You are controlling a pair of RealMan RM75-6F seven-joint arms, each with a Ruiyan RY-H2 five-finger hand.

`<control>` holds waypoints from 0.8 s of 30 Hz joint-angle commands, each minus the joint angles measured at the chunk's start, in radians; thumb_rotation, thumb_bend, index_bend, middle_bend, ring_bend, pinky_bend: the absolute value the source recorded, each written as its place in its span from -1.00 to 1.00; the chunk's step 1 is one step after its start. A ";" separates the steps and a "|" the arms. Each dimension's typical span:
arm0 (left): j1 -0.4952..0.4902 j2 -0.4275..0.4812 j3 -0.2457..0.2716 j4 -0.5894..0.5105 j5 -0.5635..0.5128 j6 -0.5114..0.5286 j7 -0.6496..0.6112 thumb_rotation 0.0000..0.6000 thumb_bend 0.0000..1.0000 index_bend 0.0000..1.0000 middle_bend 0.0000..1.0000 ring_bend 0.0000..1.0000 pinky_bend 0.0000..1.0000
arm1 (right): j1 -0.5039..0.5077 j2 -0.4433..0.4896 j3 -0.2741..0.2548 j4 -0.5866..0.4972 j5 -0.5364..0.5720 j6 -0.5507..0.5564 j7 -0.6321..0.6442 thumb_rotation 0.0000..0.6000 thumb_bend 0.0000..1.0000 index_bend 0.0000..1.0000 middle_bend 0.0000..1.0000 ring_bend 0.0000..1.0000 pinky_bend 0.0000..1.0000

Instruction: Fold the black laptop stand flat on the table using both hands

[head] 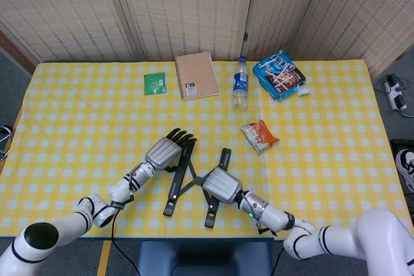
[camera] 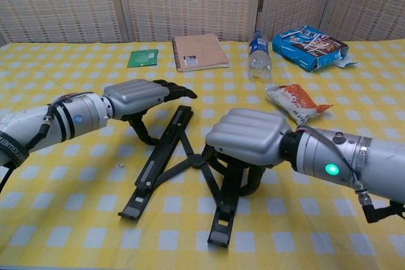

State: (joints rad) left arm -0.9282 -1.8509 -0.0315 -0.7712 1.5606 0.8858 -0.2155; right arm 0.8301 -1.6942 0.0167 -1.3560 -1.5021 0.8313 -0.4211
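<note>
Right hand sits over the right bar of the black laptop stand, low centre of the chest view; fingers curl down around that bar, gripping it. Left hand lies left of centre, palm down, fingers stretched out together above the upper end of the left bar; thumb hangs down beside the bar, contact cannot be told. Nothing is seen held in it.

Stand: two long bars joined by crossed links, bars still apart and roughly parallel, on the yellow checked table, lower centre in the head view.

Upper part of the head view: green packet, notebook, water bottle, blue snack bag. Orange snack packet lies right of centre.
</note>
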 commanded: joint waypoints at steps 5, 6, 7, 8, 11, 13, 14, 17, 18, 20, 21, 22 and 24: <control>-0.006 0.004 -0.003 -0.031 -0.005 -0.006 -0.009 1.00 -0.71 -0.84 -0.79 -1.00 -1.00 | 0.011 -0.020 0.012 0.014 -0.005 0.003 0.005 1.00 -0.68 0.32 0.67 0.77 0.80; -0.008 0.005 -0.003 -0.037 -0.006 -0.009 -0.011 1.00 -0.71 -0.85 -0.79 -1.00 -1.00 | 0.014 -0.024 0.014 0.017 -0.006 0.002 0.005 1.00 -0.68 0.32 0.67 0.77 0.80; -0.009 0.006 -0.003 -0.042 -0.007 -0.012 -0.013 1.00 -0.71 -0.85 -0.79 -1.00 -1.00 | 0.015 -0.027 0.015 0.020 -0.006 0.002 0.006 1.00 -0.68 0.33 0.67 0.77 0.80; -0.009 0.006 -0.004 -0.049 -0.008 -0.015 -0.016 1.00 -0.71 -0.85 -0.79 -1.00 -1.00 | 0.017 -0.032 0.016 0.023 -0.007 0.002 0.007 1.00 -0.68 0.33 0.67 0.77 0.80; -0.011 0.008 -0.005 -0.064 -0.011 -0.018 -0.021 1.00 -0.71 -0.85 -0.79 -1.00 -1.00 | 0.022 -0.041 0.019 0.030 -0.010 0.002 0.009 1.00 -0.68 0.33 0.67 0.77 0.80; -0.012 0.010 -0.005 -0.075 -0.012 -0.019 -0.021 1.00 -0.71 -0.85 -0.80 -1.00 -1.00 | 0.025 -0.048 0.020 0.036 -0.012 0.003 0.010 1.00 -0.68 0.33 0.67 0.77 0.80; -0.013 0.011 -0.006 -0.081 -0.012 -0.020 -0.020 1.00 -0.71 -0.85 -0.80 -1.00 -1.00 | 0.026 -0.051 0.021 0.040 -0.013 0.003 0.012 1.00 -0.68 0.33 0.67 0.77 0.80; -0.014 0.015 -0.008 -0.090 -0.016 -0.022 -0.012 1.00 -0.71 -0.86 -0.80 -1.00 -1.00 | 0.028 -0.056 0.023 0.045 -0.012 0.005 0.015 1.00 -0.68 0.33 0.67 0.77 0.80; -0.013 0.017 -0.009 -0.093 -0.018 -0.022 -0.010 1.00 -0.71 -0.86 -0.80 -1.00 -1.00 | 0.028 -0.057 0.024 0.046 -0.012 0.006 0.016 1.00 -0.68 0.33 0.67 0.77 0.80; -0.008 0.025 -0.013 -0.103 -0.026 -0.021 -0.010 1.00 -0.71 -0.87 -0.81 -1.00 -1.00 | 0.027 -0.055 0.023 0.044 -0.015 0.011 0.019 1.00 -0.68 0.33 0.67 0.78 0.80; -0.006 0.031 -0.013 -0.108 -0.028 -0.020 -0.009 1.00 -0.71 -0.87 -0.81 -1.00 -1.00 | 0.027 -0.052 0.021 0.041 -0.018 0.013 0.023 1.00 -0.68 0.33 0.66 0.76 0.80; -0.002 0.037 -0.014 -0.113 -0.031 -0.019 -0.007 1.00 -0.71 -0.87 -0.82 -1.00 -1.00 | 0.026 -0.047 0.019 0.034 -0.022 0.014 0.031 1.00 -0.68 0.33 0.64 0.74 0.80; 0.008 0.056 -0.016 -0.128 -0.039 -0.011 0.001 1.00 -0.71 -0.89 -0.83 -1.00 -1.00 | 0.028 -0.027 0.014 0.008 -0.033 0.017 0.055 1.00 -0.68 0.22 0.50 0.59 0.77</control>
State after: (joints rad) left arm -0.9260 -1.8030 -0.0456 -0.8920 1.5267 0.8705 -0.2190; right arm 0.8570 -1.7349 0.0345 -1.3316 -1.5267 0.8456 -0.3810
